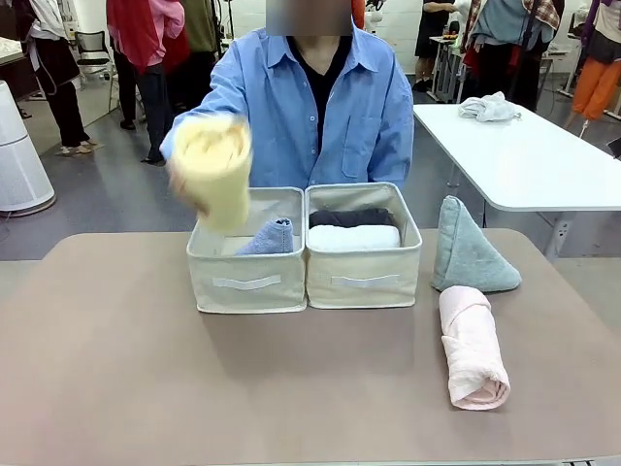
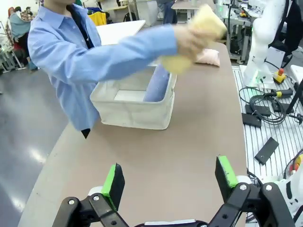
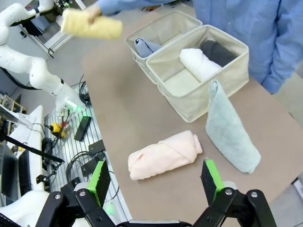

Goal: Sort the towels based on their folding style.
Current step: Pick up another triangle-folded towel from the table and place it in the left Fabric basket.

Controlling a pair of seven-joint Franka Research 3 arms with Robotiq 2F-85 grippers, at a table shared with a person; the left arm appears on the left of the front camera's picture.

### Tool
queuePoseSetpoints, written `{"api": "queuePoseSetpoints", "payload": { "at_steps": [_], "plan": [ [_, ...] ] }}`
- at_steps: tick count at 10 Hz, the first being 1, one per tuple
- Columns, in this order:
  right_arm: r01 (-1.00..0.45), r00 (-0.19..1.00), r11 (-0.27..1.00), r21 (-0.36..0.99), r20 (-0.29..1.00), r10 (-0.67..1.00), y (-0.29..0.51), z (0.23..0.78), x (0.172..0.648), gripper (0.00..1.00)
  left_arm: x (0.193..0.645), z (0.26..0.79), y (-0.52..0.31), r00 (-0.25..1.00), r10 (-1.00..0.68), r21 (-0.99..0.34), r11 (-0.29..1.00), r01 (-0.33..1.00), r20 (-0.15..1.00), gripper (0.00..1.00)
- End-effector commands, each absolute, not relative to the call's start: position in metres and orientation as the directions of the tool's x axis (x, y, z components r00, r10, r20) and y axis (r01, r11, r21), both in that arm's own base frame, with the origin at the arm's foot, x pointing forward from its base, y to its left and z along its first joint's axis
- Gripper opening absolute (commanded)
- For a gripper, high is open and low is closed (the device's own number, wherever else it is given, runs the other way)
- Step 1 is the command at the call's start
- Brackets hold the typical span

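Note:
The person's hand holds a pale yellow rolled towel (image 1: pixel 211 167) in the air above the left fabric box (image 1: pixel 246 277); it blurs with motion. That box contains a lavender-blue cone towel (image 1: pixel 269 238). The right box (image 1: pixel 363 277) holds a white roll (image 1: pixel 353 237) and a dark grey roll (image 1: pixel 351 217). A grey-green cone (image 1: pixel 469 250) stands on the table right of the boxes, and a pink roll (image 1: pixel 471 348) lies in front of it. My left gripper (image 2: pixel 169 178) is open above bare table. My right gripper (image 3: pixel 156 176) is open above the pink roll (image 3: pixel 163 155).
The brown table (image 1: pixel 116 369) has free room at the left and along the front. A white table (image 1: pixel 524 155) with a whitish cloth heap (image 1: pixel 488 107) stands behind at the right. Cables and gear lie on a metal platform beside the table (image 2: pixel 265 113).

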State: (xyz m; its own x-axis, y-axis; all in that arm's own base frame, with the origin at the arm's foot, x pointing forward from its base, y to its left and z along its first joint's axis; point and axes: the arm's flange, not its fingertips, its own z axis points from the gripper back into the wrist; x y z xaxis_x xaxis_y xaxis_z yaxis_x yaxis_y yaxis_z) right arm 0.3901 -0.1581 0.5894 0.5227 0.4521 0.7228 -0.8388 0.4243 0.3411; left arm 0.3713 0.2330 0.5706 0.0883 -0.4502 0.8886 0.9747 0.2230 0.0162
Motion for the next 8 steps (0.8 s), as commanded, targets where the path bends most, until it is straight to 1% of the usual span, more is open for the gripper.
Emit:
{"api": "queuePoseSetpoints", "payload": {
  "at_steps": [1, 4, 5, 6, 7, 8],
  "plan": [
    [-0.849, 0.508, 0.409, 0.334, 0.731, 0.457, -0.158, 0.587, 0.387, 1.0, 0.366, 0.578, 0.228, 0.082, -0.452, 0.028, 0.232, 0.972, 0.888, 1.0],
    [-0.839, 0.523, 0.424, 0.341, 0.723, 0.452, -0.158, 0.589, 0.39, 1.0, 0.366, 0.578, 0.228, 0.082, -0.452, 0.028, 0.232, 0.972, 0.888, 1.0],
    [-0.839, 0.48, 0.515, 0.173, 0.68, 0.554, -0.139, 0.612, 0.381, 1.0, 0.366, 0.578, 0.228, 0.082, -0.452, 0.028, 0.232, 0.972, 0.888, 1.0],
    [-0.842, 0.487, 0.522, 0.135, 0.606, 0.629, -0.114, 0.617, 0.395, 1.0, 0.366, 0.578, 0.228, 0.082, -0.452, 0.028, 0.232, 0.972, 0.888, 1.0],
    [-0.835, 0.531, 0.532, 0.139, 0.455, 0.715, -0.086, 0.611, 0.427, 1.0, 0.366, 0.578, 0.228, 0.082, -0.452, 0.028, 0.232, 0.972, 0.888, 1.0],
    [-0.847, 0.52, 0.519, 0.11, 0.367, 0.771, -0.063, 0.606, 0.449, 1.0, 0.366, 0.578, 0.228, 0.082, -0.452, 0.028, 0.232, 0.972, 0.888, 1.0]
  ]
}}
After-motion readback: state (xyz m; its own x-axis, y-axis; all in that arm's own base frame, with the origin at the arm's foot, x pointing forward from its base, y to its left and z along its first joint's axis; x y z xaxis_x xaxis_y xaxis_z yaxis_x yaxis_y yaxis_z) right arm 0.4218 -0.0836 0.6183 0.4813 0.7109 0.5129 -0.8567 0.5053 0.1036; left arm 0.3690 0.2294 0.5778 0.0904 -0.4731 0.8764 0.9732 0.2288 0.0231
